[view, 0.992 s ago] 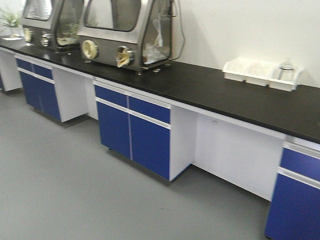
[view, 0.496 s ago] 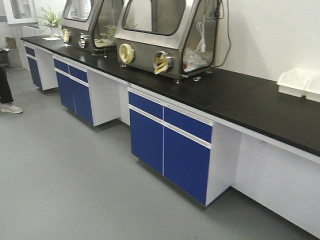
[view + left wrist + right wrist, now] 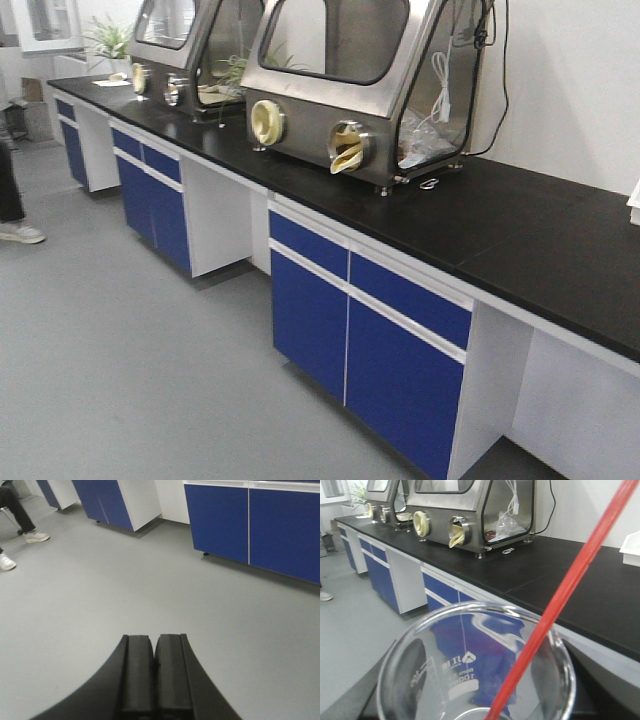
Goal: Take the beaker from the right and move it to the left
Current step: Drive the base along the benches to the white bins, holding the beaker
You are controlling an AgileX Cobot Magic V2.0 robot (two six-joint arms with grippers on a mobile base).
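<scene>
The beaker (image 3: 451, 666), small and of clear glass with white print, fills the lower half of the right wrist view. A thin red rod (image 3: 570, 590) slants up out of it to the top right. My right gripper (image 3: 480, 697) is shut on the beaker, its dark fingers (image 3: 592, 690) showing at either side of the glass. In the left wrist view my left gripper (image 3: 154, 645) is shut with nothing in it, hanging over the grey floor. Neither the beaker nor the grippers show in the front view.
A long black countertop (image 3: 520, 230) on blue cabinets (image 3: 400, 340) runs along the wall, carrying two steel glove boxes (image 3: 360, 90). A white tray's corner (image 3: 632, 555) sits on it at the far right. A person's shoes (image 3: 35, 536) stand on the floor at left.
The front view has swung left along the bench: the glove boxes moved right and grew larger, and the white trays slid out past the right edge.
</scene>
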